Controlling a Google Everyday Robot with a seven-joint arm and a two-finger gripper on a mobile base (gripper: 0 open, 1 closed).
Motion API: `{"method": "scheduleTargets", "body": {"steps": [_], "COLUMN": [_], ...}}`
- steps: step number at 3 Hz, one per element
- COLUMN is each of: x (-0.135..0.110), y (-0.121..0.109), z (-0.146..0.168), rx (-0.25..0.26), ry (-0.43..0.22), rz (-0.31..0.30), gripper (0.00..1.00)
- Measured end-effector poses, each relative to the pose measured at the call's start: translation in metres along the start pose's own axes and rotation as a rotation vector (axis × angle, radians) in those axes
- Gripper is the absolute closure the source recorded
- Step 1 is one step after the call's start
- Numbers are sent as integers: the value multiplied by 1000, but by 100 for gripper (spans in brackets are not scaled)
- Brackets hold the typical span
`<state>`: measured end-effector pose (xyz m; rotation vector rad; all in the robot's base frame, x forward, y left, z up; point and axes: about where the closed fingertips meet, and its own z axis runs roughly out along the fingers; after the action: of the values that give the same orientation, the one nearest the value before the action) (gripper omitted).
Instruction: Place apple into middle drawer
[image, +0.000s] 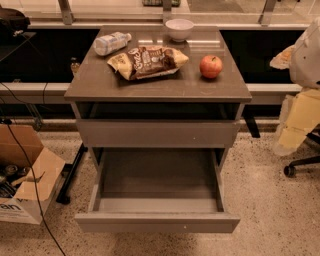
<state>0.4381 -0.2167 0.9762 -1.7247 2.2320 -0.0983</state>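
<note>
The apple (211, 66) sits on the table (165, 86), right-hand side, just beside the snack bag (147, 61) and nearer us than the bowl (179, 29). It is round with no long axis, and looks upright. The middle drawer (157, 222) stands pulled out below and to the apple's left, its length running side to side. The tool is in sight at the right edge, fully open, though its direction can't be told.
</note>
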Motion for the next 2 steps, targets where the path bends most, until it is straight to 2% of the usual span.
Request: {"method": "scheduleTargets", "body": {"steps": [1, 2], "x": [0, -5], "y": [0, -10], "z": [0, 4], "rx": [0, 27], "ry": [0, -44], "rz": [0, 24], "gripper": [0, 0]}}
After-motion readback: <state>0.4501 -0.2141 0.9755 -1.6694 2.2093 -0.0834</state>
